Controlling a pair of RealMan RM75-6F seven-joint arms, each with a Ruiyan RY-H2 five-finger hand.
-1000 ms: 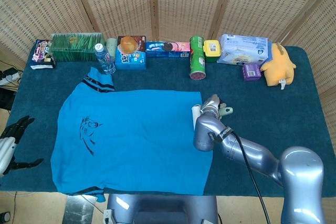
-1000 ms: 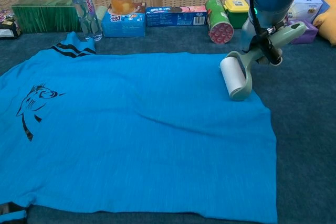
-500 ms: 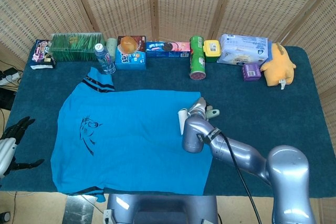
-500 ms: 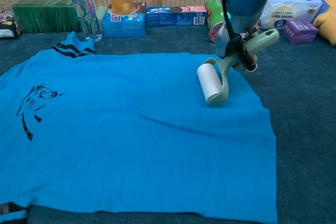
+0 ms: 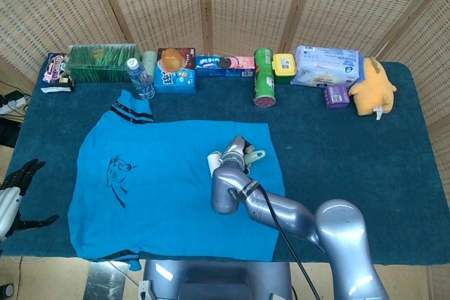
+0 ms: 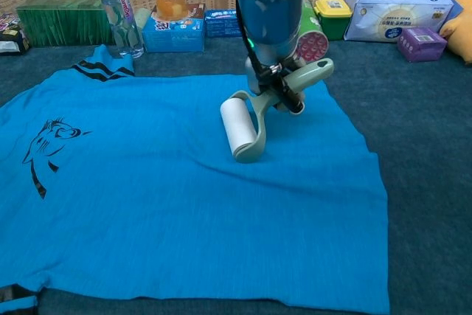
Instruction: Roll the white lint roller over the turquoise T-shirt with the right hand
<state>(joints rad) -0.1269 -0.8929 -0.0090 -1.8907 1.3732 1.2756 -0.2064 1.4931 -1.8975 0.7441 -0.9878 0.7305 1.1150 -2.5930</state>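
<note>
The turquoise T-shirt [image 5: 176, 187] [image 6: 169, 189] lies flat on the dark blue table, a striped sleeve toward the back left, a black print near its left side. My right hand [image 5: 235, 154] [image 6: 276, 86] grips the pale green handle of the white lint roller [image 6: 237, 127] [image 5: 213, 165]. The roller's white drum rests on the shirt, right of its middle. My left hand [image 5: 17, 191] hangs off the table's left edge, fingers spread, holding nothing.
Along the back edge stand a water bottle [image 5: 140, 77], a green box [image 5: 102, 62], snack boxes [image 5: 176, 68], a green can [image 5: 264, 75], a tissue pack [image 5: 325, 66], a purple box [image 5: 337, 95] and a yellow plush toy [image 5: 371, 86]. Bare table cloth [image 5: 351, 152] lies right of the shirt.
My right hand has drawn the lint roller leftward from the shirt's right edge onto the shirt's middle-right area. The left hand has barely moved.
</note>
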